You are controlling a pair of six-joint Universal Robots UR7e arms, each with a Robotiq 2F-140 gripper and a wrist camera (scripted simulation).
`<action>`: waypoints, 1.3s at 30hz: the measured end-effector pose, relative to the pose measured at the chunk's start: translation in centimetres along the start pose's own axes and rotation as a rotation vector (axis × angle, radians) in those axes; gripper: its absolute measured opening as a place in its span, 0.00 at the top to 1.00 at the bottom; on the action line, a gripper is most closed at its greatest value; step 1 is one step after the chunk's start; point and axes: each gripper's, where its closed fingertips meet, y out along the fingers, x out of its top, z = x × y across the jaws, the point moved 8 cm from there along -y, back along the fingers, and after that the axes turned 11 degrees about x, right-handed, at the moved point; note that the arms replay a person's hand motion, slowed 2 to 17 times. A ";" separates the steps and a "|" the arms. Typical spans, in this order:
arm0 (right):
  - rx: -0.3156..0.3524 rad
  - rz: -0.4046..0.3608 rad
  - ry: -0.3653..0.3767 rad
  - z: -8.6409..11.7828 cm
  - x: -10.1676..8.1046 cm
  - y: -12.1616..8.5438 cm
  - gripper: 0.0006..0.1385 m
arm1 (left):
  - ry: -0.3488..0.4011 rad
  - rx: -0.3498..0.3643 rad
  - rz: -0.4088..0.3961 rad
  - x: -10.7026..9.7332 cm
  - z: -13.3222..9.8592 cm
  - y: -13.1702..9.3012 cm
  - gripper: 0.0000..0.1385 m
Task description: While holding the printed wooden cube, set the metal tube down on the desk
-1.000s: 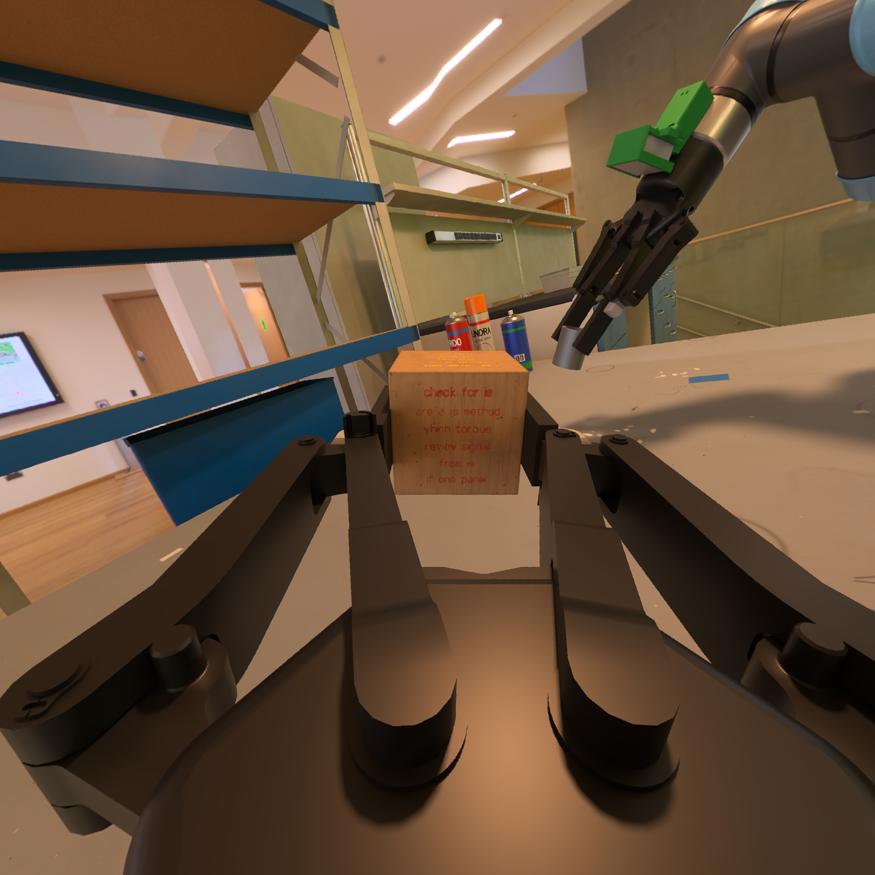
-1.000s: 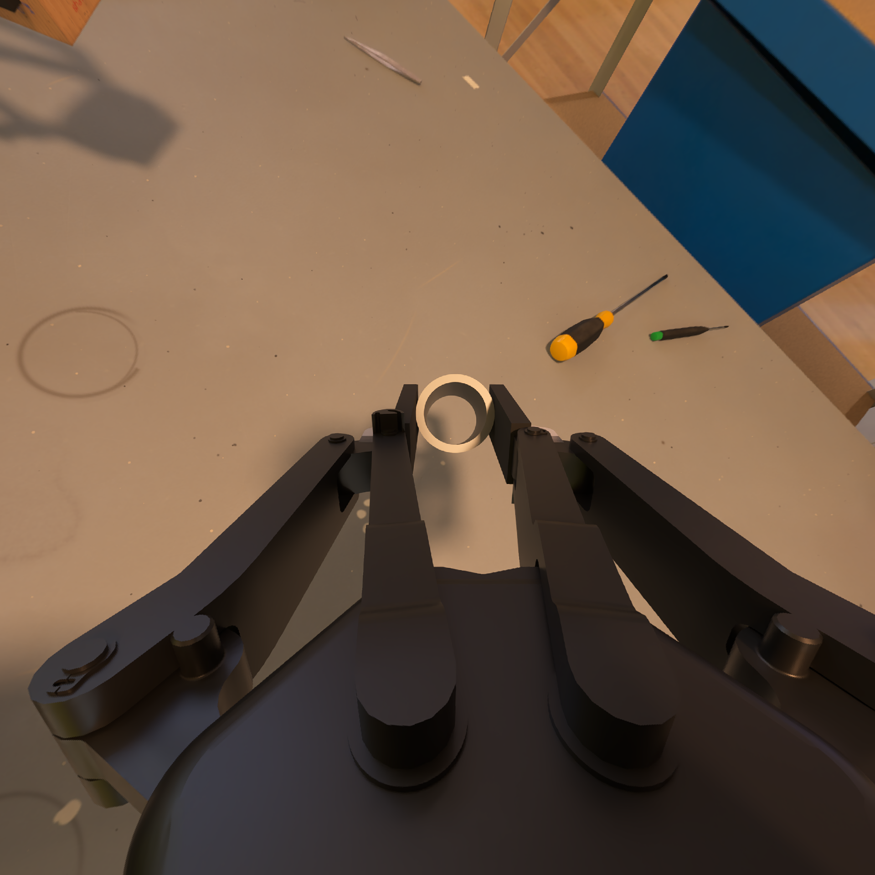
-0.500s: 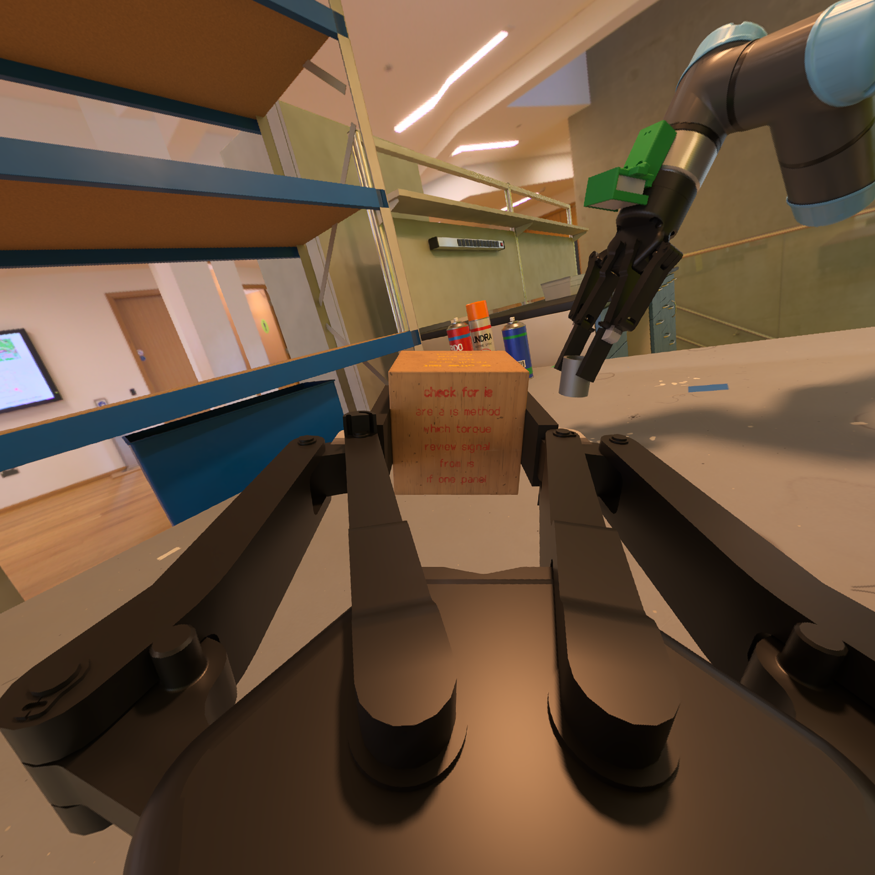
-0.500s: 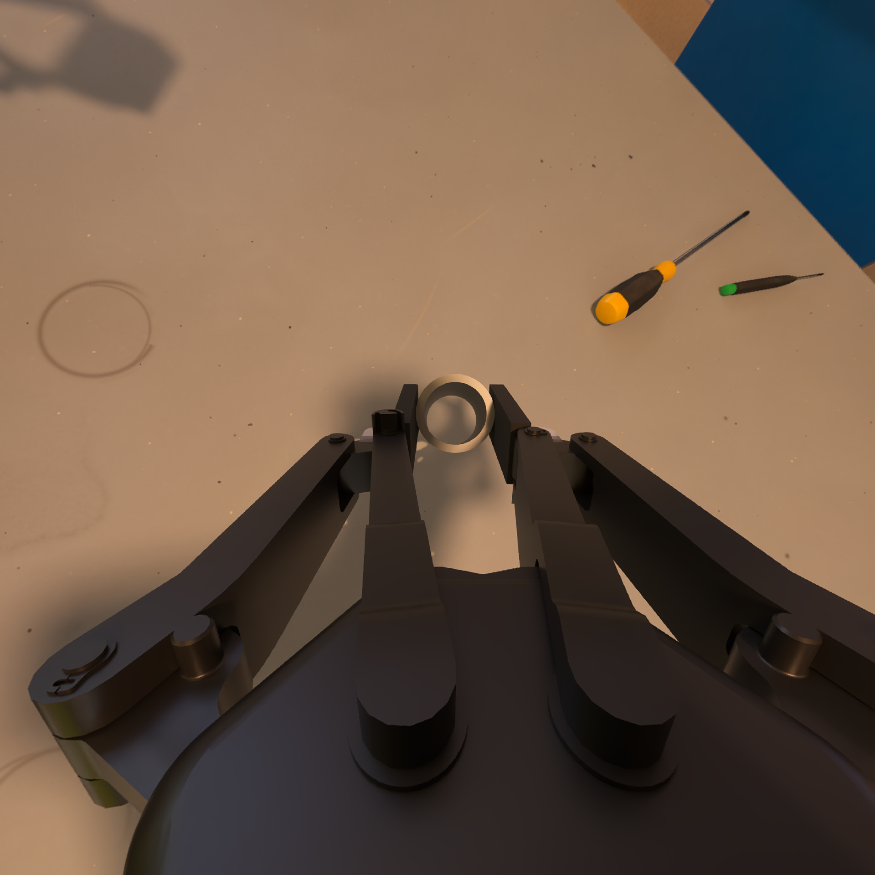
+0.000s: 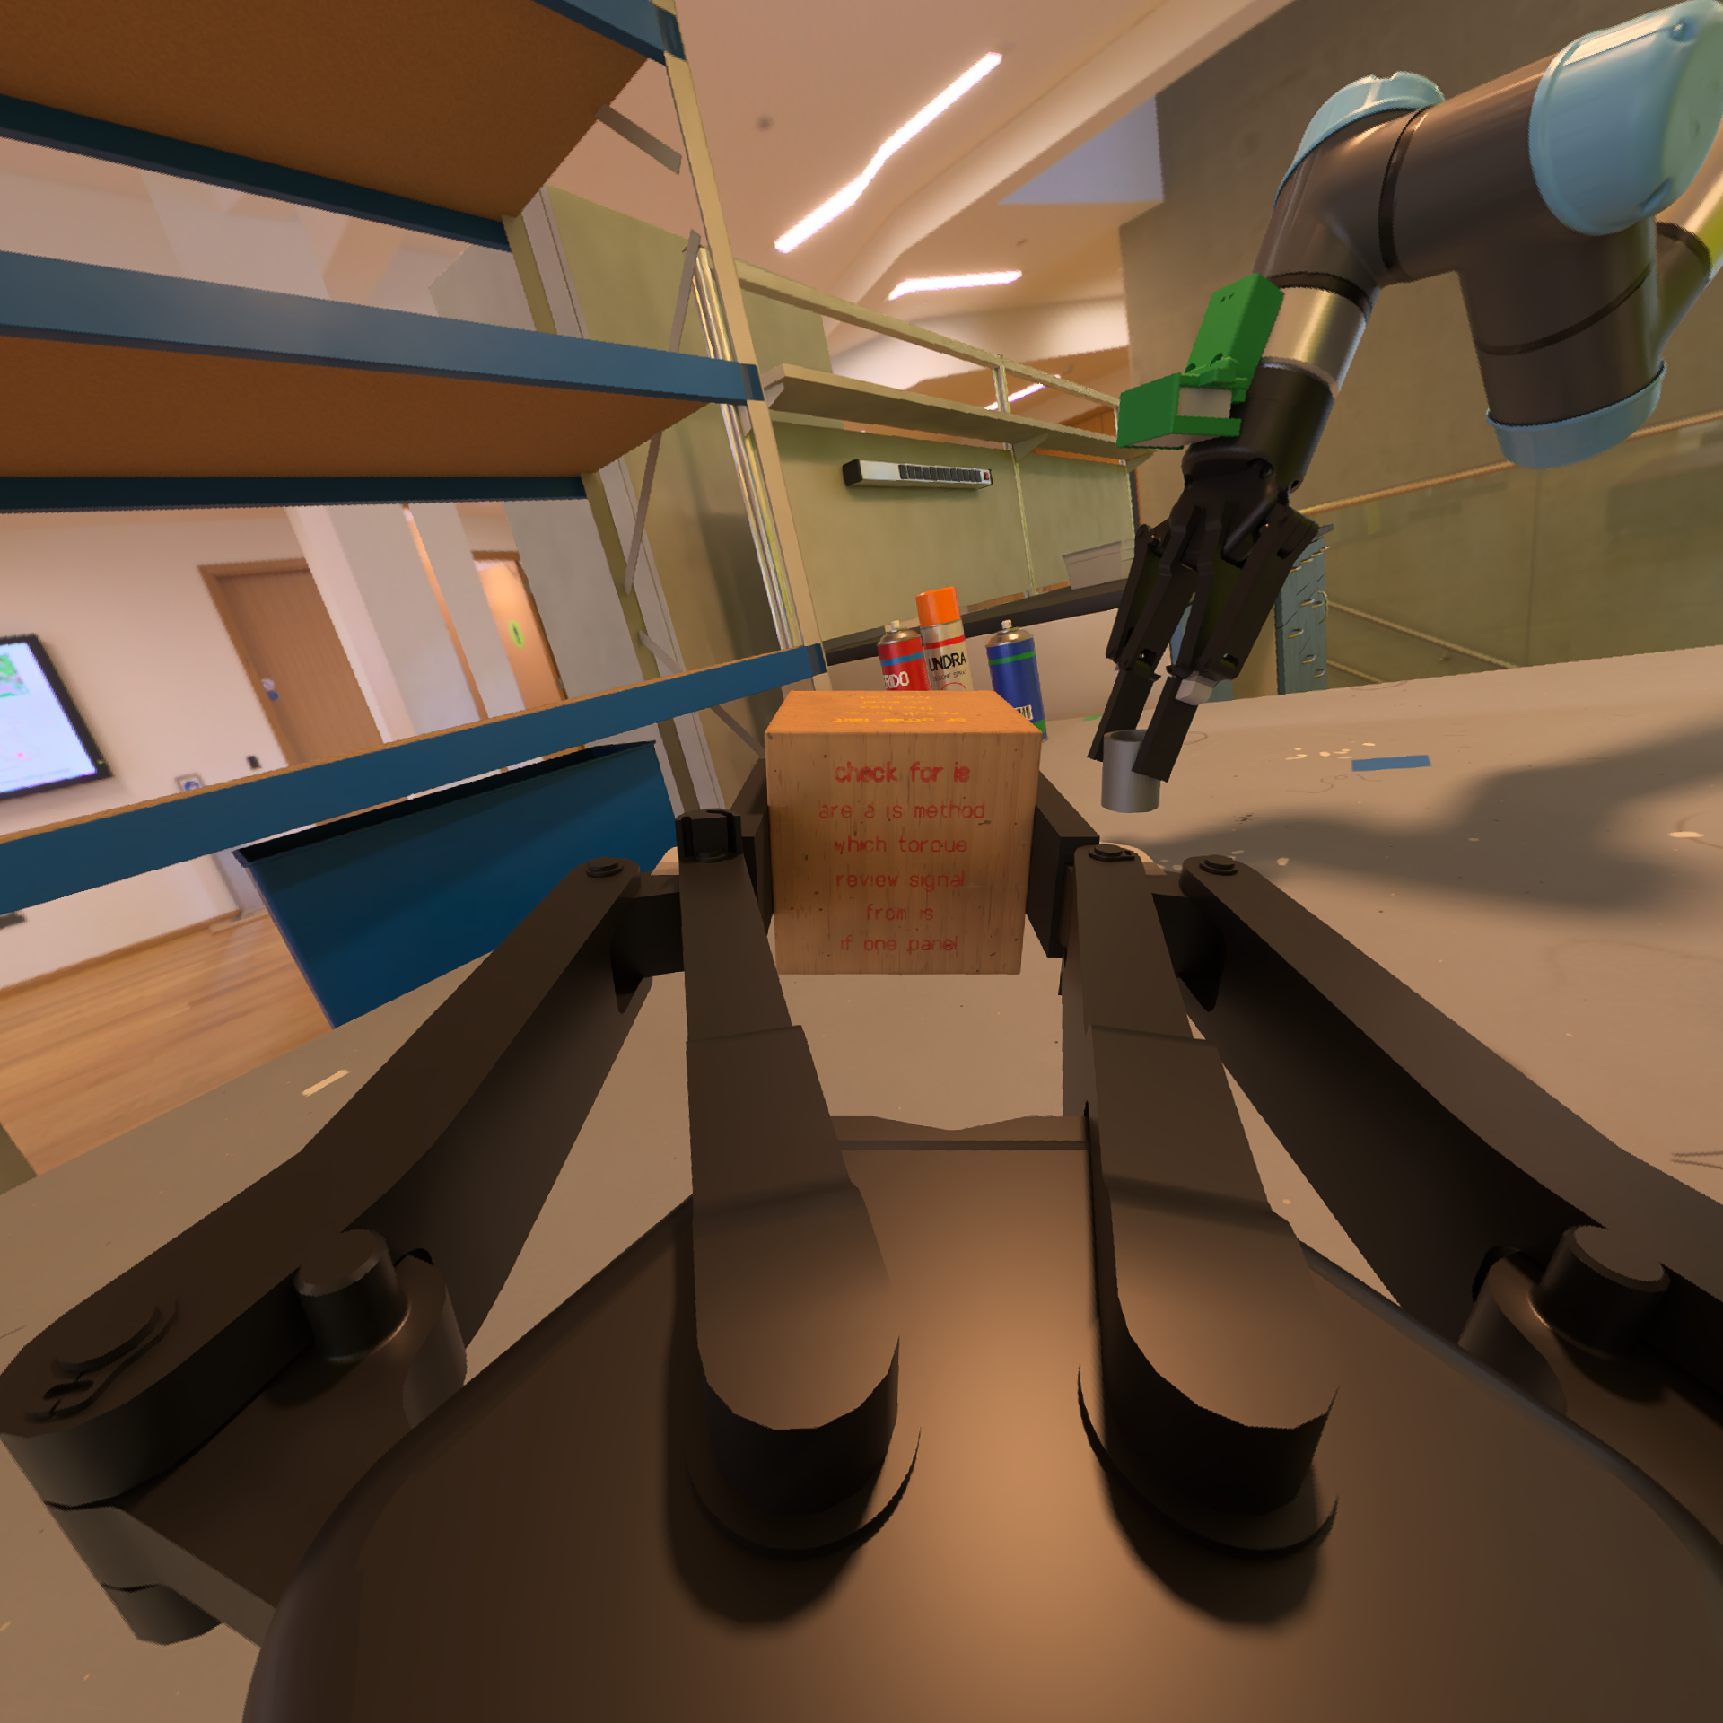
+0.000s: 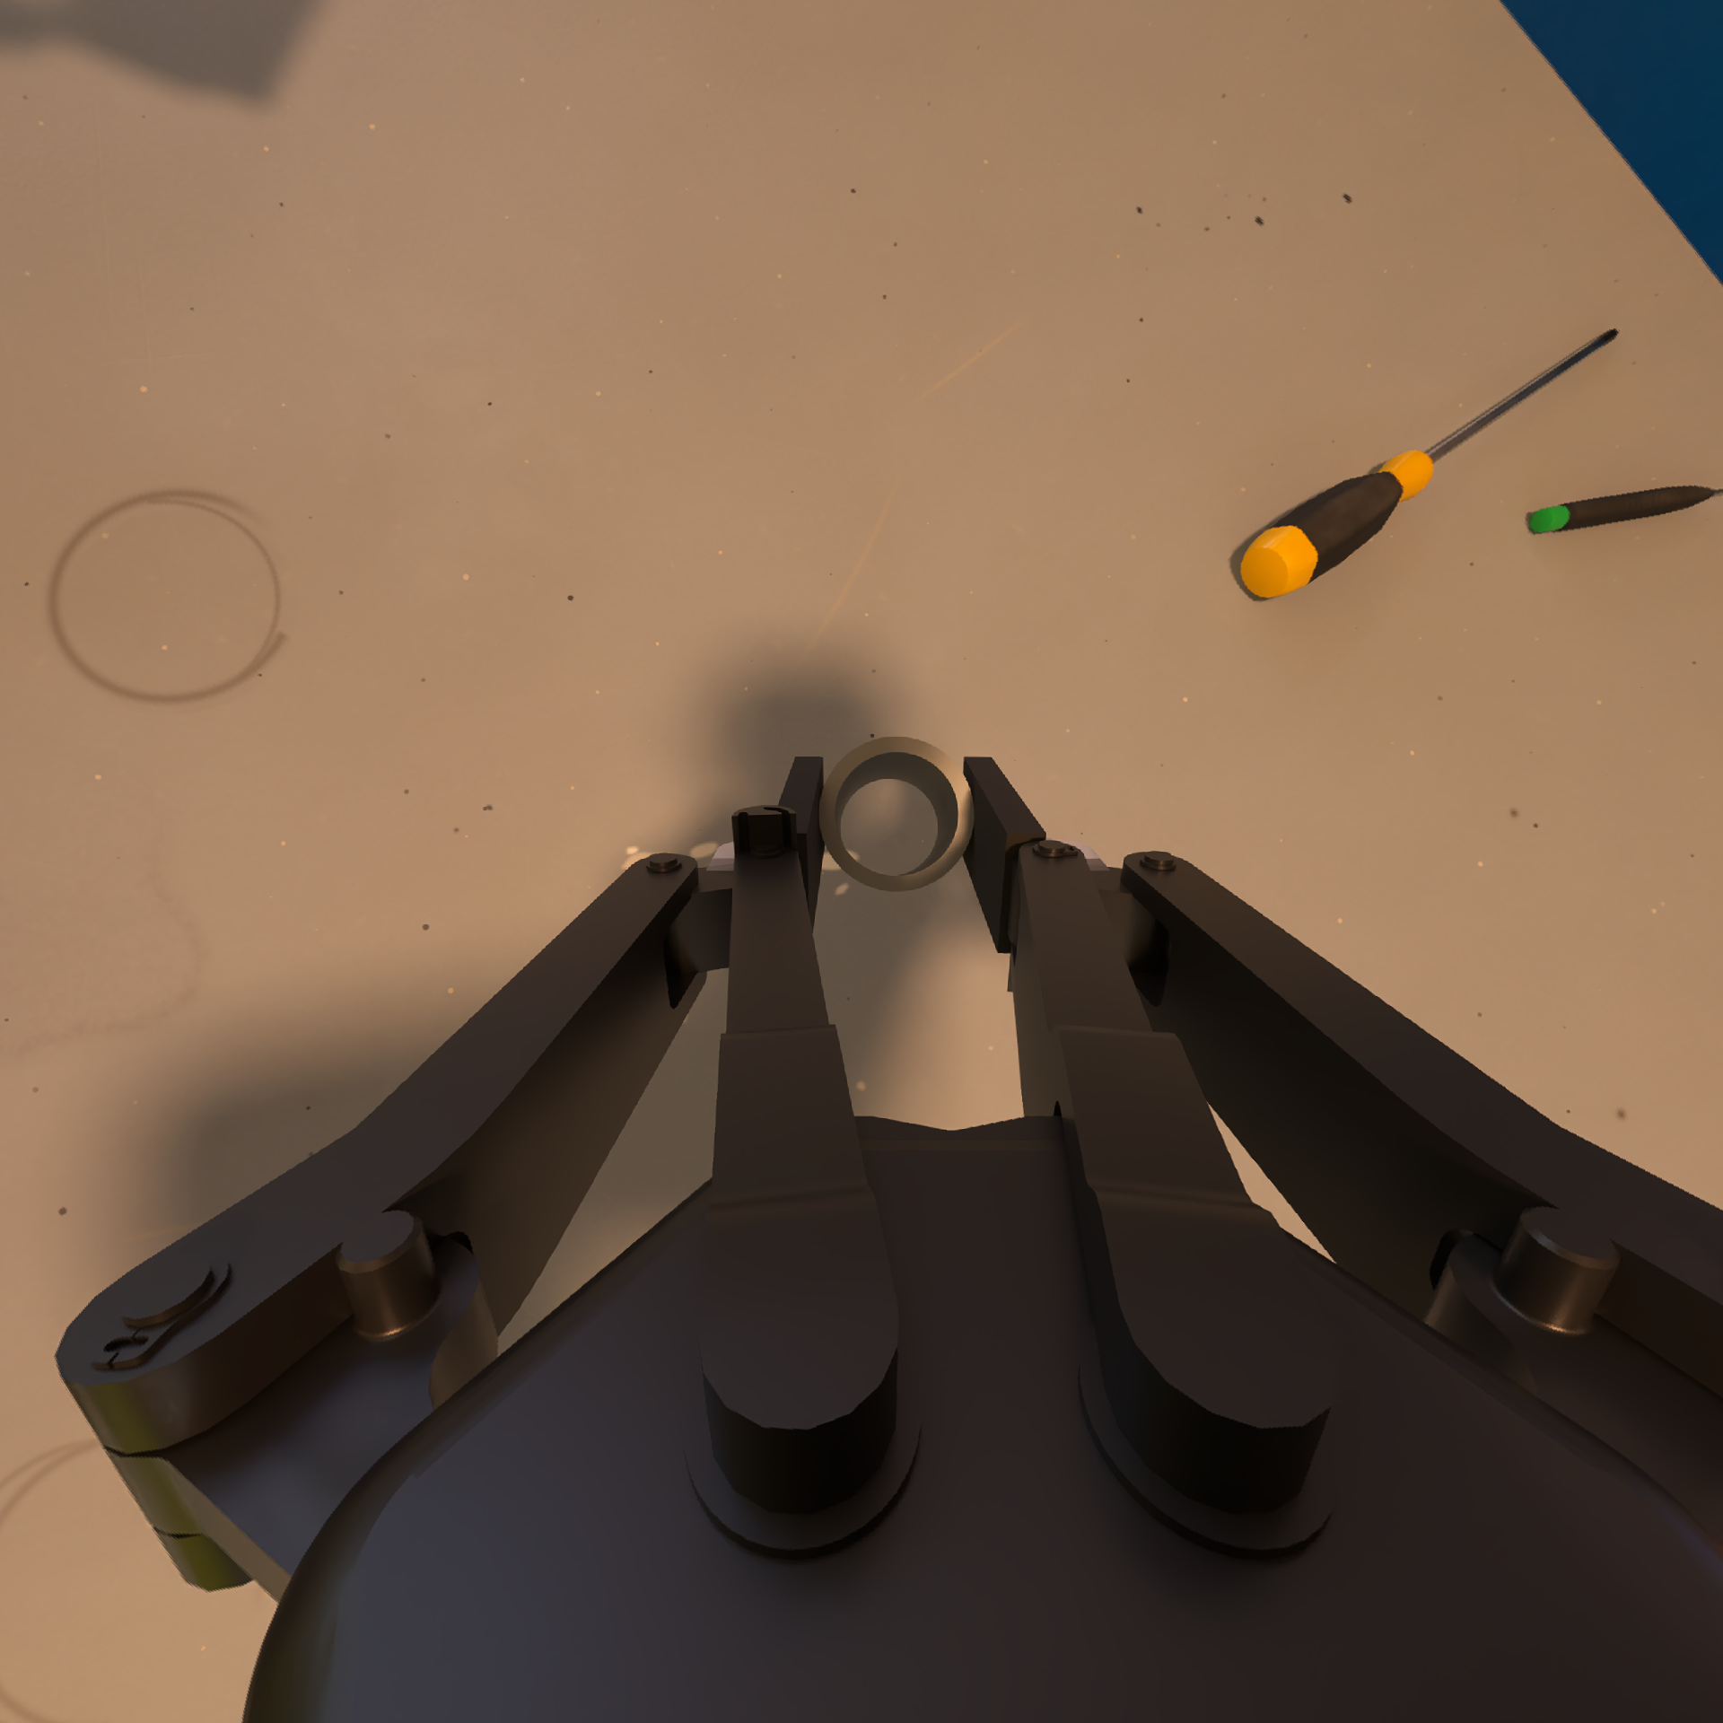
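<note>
The left gripper [image 5: 900, 872] pinches the wooden cube [image 5: 902, 844]; the right gripper [image 6: 893, 820] pinches the upright metal tube [image 6: 893, 822] low over the desk [image 6: 559, 373], screwdrivers [image 6: 1333, 522] near the edge.

The wooden cube [image 5: 901, 844] sits between the left gripper's [image 5: 901, 872] fingers, above the desk [image 5: 1454, 932]. Behind it stand three spray cans [image 5: 946, 643]; shelves [image 5: 354, 373] rise to its left. To its right the right gripper [image 6: 893, 820] holds the tube [image 6: 893, 825] upright, close over the desk, with two screwdrivers [image 6: 1343, 522] lying close together on the right
</note>
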 end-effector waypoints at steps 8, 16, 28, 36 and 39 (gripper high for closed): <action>0.045 0.022 0.003 -0.1 0.0 1.0 0.72 | 0.000 -0.005 0.006 -0.1 -0.1 0.1 0.57; 0.105 0.049 0.026 0.0 -0.3 1.8 0.72 | 0.006 -0.006 0.008 -0.1 -0.1 0.1 0.57; 0.110 0.109 0.073 -0.3 -0.8 2.9 0.72 | 0.019 -0.001 0.001 0.0 -0.2 0.0 0.57; 0.107 0.148 0.086 -0.4 -1.0 3.4 0.72 | 0.022 0.000 -0.004 0.1 -0.2 0.0 0.57; 0.112 0.156 0.090 -0.4 -1.1 3.5 0.72 | 0.022 0.000 -0.005 0.1 -0.2 -0.1 0.57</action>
